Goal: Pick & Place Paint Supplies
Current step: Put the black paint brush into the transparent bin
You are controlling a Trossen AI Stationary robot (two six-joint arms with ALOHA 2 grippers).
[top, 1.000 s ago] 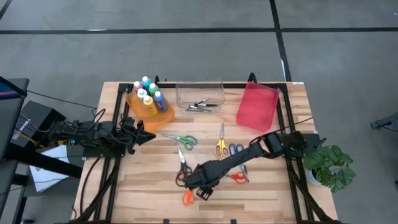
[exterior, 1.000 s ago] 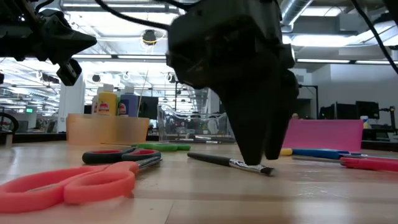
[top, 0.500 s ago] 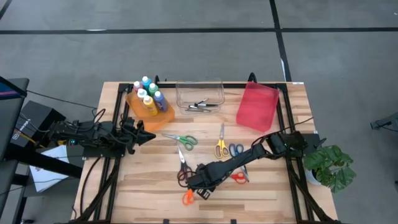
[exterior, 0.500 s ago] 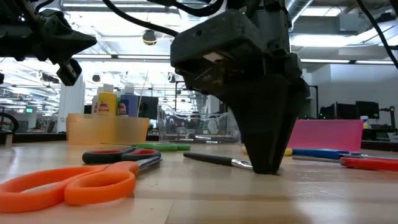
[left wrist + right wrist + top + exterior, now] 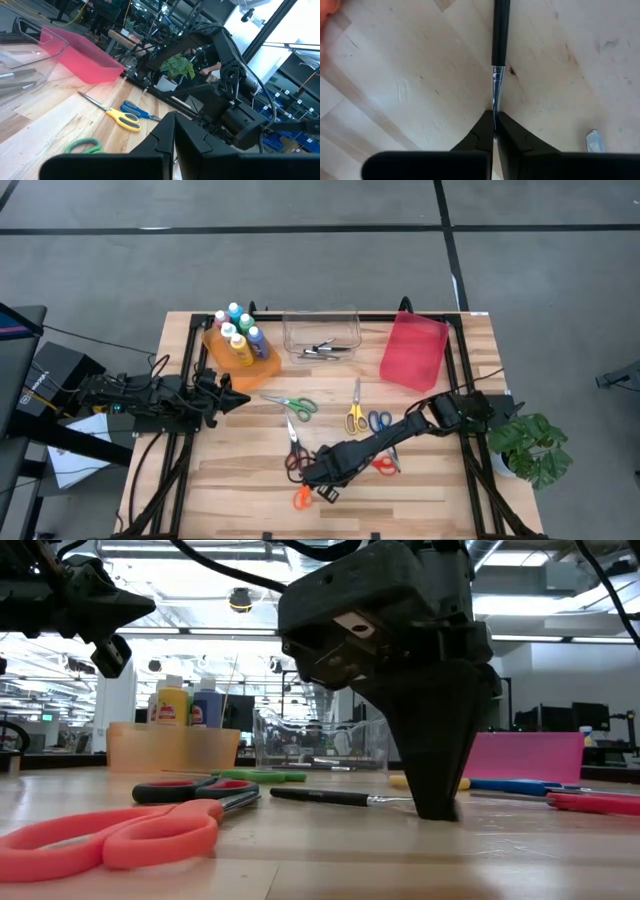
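My right pincer point(image 5: 435, 808) is pressed down to the wooden worktop point(image 5: 430, 490) near its front middle, its two dark fingers closed on the silver ferrule end of a thin dark paintbrush point(image 5: 330, 797). In my right wrist view the fingertips point(image 5: 487, 125) meet around the narrow metal neck, with the black handle running straight away from them. The brush lies flat on the boards, so I judge the hold is taken low and at one end because that is where the fingers can get under such a slender thing.

My left pincer point(image 5: 238, 401) waits shut above the left side of the worktop, just in front of the orange plastic bin point(image 5: 262, 366) that holds the small paint bottles point(image 5: 238, 332).

The clear plastic bin point(image 5: 320, 332) at the back middle already has a few dark brushes lying in it, which I take to be where this one belongs; the red plastic bin point(image 5: 413, 352) stands to its right.

Scissors lie scattered around my right arm: a green-handled pair point(image 5: 299, 405), a yellow-handled pair point(image 5: 354, 416), a blue-handled pair point(image 5: 379, 420), and an orange-handled pair point(image 5: 120, 833) close to the front edge. None of them touches the brush, so I expect lifting it should disturb nothing.
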